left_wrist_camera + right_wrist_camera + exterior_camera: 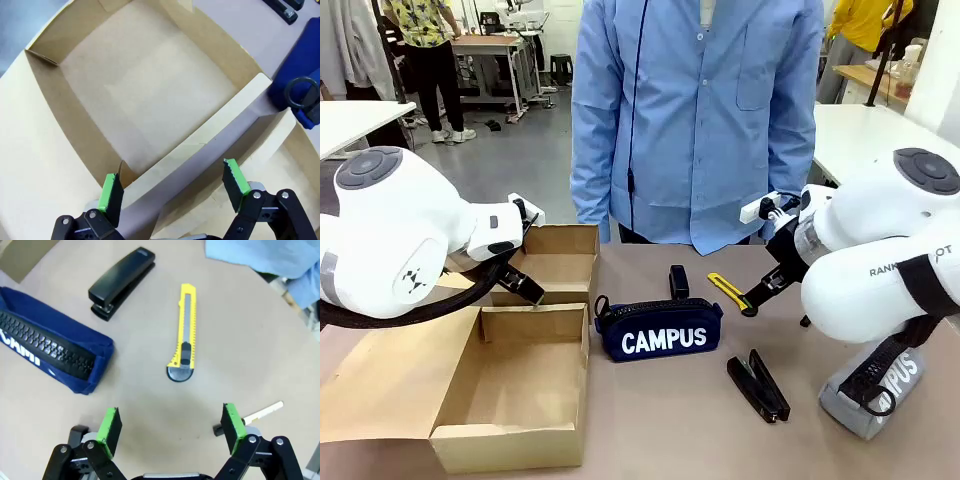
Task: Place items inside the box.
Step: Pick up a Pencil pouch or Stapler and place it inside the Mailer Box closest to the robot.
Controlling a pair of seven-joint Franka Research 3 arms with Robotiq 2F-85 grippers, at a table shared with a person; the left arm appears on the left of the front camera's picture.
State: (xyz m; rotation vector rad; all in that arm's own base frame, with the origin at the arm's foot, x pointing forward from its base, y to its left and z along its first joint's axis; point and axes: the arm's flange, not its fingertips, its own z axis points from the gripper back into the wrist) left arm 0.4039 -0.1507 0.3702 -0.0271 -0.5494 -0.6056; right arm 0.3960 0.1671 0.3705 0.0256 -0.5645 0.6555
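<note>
Right claw (171, 422) open, empty, above the desk (250, 350). Yellow-black utility knife (184, 335) lies just ahead, in line with the gap. Left claw (172, 177) open over the box (200, 150) wall.

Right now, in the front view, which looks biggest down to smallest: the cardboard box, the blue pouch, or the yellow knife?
1. cardboard box
2. navy pouch
3. yellow knife, though it lies farther from the camera, so it looks a bit smaller.

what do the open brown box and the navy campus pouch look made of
Open brown box: likely cardboard, matte tan, with folded flaps and creased walls. Navy zip pouch: soft woven fabric, perhaps nylon or canvas, matte, with a black zipper and white print.
</note>
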